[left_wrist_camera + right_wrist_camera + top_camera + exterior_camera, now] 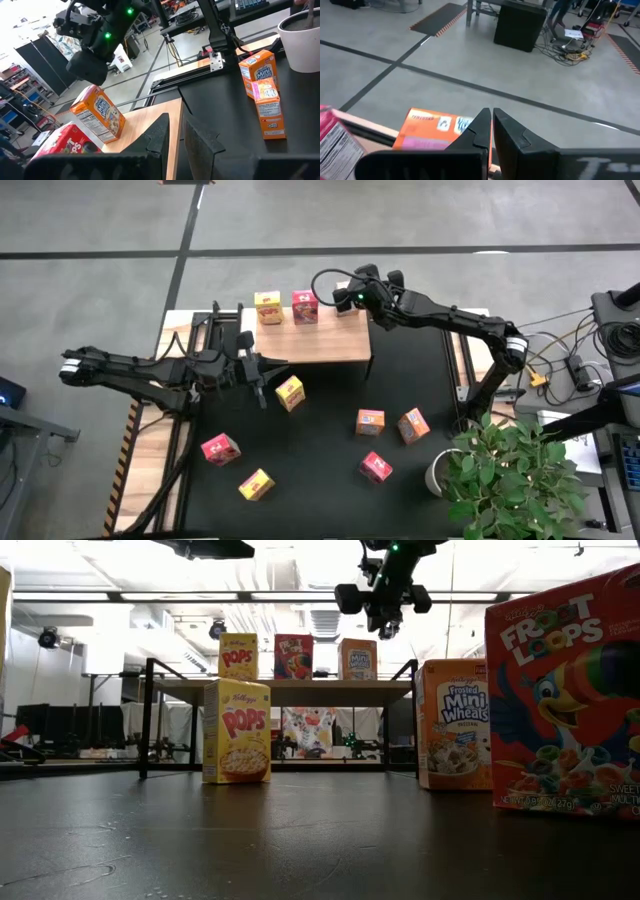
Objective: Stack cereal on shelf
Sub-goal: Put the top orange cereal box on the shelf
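We count three cereal boxes on the shelf [320, 340] along its far edge: a yellow Pops box [267, 308], a red Froot Loops box [305, 306], and an orange Frosted Mini-Wheats box [98, 112], which the high view hides under the right arm. Six more sit on the black mat [330, 470] of the worktop: a yellow box [290, 392] just in front of the shelf, a pink-red box [220, 448], another yellow box [257, 484], two orange boxes [371, 421] [413, 425] close together, and a pink-red box [376, 467] nearer the potted plant [515, 475].

The right hand [352, 297] hovers just above the orange box on the shelf, fingers clenched together and grasping nothing. The left hand [262, 377] is raised at the shelf's front edge, near the yellow box in front of it, fingers nearly together with only a slim gap and empty.

We judge these boxes light, hollow cardboard: stiff at the edges, easy to dent on the flat panels, with fairly slick printed faces. They tip readily when nudged. We would take one across two opposite side panels, around mid-height, with a gentle squeeze and the fingers square to the faces.
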`<action>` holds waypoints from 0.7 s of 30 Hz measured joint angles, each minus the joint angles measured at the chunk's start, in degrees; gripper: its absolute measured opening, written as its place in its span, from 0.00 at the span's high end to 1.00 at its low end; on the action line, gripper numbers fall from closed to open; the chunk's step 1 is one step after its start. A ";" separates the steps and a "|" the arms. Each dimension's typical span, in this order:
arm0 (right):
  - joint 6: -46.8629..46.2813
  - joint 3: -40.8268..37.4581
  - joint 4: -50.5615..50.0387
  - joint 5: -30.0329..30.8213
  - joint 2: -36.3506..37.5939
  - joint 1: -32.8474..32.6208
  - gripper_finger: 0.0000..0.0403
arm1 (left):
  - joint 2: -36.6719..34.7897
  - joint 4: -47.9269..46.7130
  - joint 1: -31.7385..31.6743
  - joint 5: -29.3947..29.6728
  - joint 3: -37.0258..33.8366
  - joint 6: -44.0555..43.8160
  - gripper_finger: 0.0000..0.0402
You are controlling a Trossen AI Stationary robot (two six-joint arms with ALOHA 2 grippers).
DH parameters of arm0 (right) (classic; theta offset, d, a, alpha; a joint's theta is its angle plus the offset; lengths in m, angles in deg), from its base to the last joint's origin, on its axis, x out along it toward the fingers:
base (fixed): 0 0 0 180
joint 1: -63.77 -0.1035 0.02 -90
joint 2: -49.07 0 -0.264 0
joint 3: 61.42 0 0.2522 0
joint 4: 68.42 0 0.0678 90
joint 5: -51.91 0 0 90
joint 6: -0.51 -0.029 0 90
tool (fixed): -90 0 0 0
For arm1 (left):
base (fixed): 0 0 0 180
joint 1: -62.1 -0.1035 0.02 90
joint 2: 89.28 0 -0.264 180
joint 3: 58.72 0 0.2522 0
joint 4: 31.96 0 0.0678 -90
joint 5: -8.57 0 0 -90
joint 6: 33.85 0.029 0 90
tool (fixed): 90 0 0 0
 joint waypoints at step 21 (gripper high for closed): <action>-2.03 -0.23 -0.30 -2.87 -2.34 -1.57 0.98 | 0.01 0.17 0.00 -0.02 0.00 0.04 0.90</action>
